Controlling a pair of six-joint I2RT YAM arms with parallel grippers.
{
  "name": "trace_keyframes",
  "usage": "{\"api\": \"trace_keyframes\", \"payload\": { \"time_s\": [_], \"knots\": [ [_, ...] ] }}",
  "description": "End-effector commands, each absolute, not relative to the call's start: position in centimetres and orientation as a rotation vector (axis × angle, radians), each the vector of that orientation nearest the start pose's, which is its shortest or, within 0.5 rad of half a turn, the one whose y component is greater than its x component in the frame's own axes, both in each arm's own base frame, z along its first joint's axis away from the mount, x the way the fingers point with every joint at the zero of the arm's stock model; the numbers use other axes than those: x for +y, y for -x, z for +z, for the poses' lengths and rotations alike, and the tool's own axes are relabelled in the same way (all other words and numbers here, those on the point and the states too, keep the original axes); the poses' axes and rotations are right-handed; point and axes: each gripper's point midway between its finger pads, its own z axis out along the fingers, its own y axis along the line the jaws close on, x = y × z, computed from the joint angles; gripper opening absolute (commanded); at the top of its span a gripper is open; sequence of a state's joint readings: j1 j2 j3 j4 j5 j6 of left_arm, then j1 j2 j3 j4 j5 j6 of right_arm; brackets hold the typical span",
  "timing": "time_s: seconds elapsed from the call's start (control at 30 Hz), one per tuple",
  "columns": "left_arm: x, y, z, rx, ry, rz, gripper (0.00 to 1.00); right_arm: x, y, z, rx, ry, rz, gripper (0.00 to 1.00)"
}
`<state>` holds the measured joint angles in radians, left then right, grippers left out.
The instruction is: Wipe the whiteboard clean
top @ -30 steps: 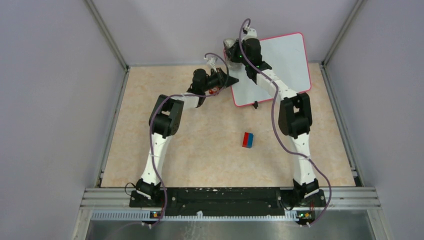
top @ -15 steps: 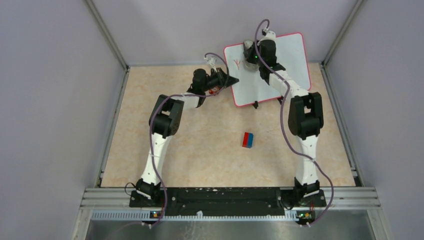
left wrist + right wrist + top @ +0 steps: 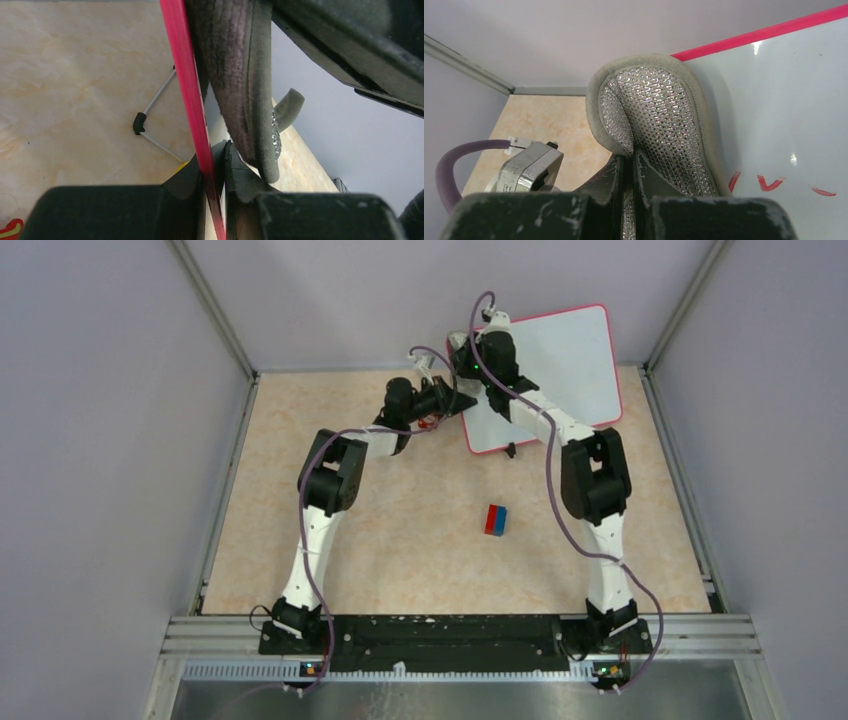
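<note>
The whiteboard [image 3: 565, 355], glossy white with a red-pink frame, stands tilted at the back right of the table. My left gripper [image 3: 462, 400] is shut on its left edge; the frame [image 3: 186, 90] runs between the jaws in the left wrist view. My right gripper [image 3: 470, 350] is shut on a grey sponge pad with a silver mesh face [image 3: 651, 117], pressed against the board's upper left corner. The same pad shows in the left wrist view [image 3: 245, 90]. Red handwriting [image 3: 769, 182] remains on the board [image 3: 784, 100] just right of the pad.
A small red and blue block [image 3: 496, 519] lies mid-table in front of the board. The board's wire stand with a black foot [image 3: 140, 122] rests on the beige table behind it. Grey walls close in at the back and both sides.
My right gripper swept the pad right across the board's top, then back left to the upper left corner. The left arm has not moved and still holds the board's edge.
</note>
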<state>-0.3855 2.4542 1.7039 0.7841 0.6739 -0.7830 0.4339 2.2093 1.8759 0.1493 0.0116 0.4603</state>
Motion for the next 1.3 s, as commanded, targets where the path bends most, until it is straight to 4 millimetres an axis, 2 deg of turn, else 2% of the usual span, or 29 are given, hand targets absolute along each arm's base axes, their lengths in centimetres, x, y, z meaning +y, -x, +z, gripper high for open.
{"api": "trace_keyframes", "payload": {
  "time_s": [0.0,0.13,0.17,0.2,0.27,0.33,0.4,0.47,0.57,0.77,0.87,0.93,1.0,1.1,1.27],
  "knots": [
    [-33.8,-56.1,10.0,1.76,-0.313,-1.194,0.0,29.0,-58.2,15.7,1.974,-0.022,0.622,0.0],
    [-33.8,-56.0,10.1,1.759,-0.314,-1.195,0.0,22.4,-59.2,14.3,1.981,-0.194,0.625,0.0],
    [-33.8,-56.0,10.0,1.761,-0.312,-1.195,0.0,19.8,-59.6,13.9,1.982,-0.25,0.602,0.0],
    [-33.8,-56.0,10.0,1.761,-0.312,-1.197,0.0,18.1,-59.7,13.2,1.992,-0.292,0.583,0.0],
    [-33.8,-56.1,10.0,1.759,-0.311,-1.198,0.0,15.4,-59.7,12.3,2.004,-0.353,0.545,0.0],
    [-33.8,-56.0,10.1,1.758,-0.313,-1.198,0.0,13.7,-59.6,11.9,2.01,-0.384,0.508,0.0],
    [-33.8,-56.0,10.1,1.757,-0.312,-1.197,0.0,13.1,-59.6,11.9,2.01,-0.39,0.478,0.0],
    [-33.8,-56.0,10.2,1.756,-0.312,-1.195,0.0,13.9,-59.6,12.3,2.0,-0.374,0.512,0.0],
    [-33.8,-56.0,10.1,1.756,-0.313,-1.196,0.0,16.8,-59.3,12.9,1.999,-0.321,0.539,0.0],
    [-33.8,-56.1,10.0,1.759,-0.311,-1.196,0.0,27.4,-57.0,15.8,1.954,-0.088,0.641,0.0],
    [-33.8,-56.1,10.0,1.759,-0.313,-1.196,0.0,30.3,-56.1,16.2,1.955,-0.015,0.657,0.0],
    [-33.8,-56.1,9.8,1.763,-0.312,-1.195,0.0,30.4,-56.0,15.5,1.972,0.0,0.651,0.0],
    [-33.8,-56.1,9.8,1.762,-0.313,-1.195,0.0,29.4,-56.2,14.7,1.999,0.008,0.604,0.0],
    [-33.9,-56.1,9.9,1.761,-0.314,-1.198,0.0,27.1,-56.1,13.5,2.042,-0.005,0.572,0.0],
    [-33.9,-56.0,10.1,1.757,-0.316,-1.199,0.0,22.2,-53.8,9.2,2.153,-0.068,0.514,0.0]
  ]
}}
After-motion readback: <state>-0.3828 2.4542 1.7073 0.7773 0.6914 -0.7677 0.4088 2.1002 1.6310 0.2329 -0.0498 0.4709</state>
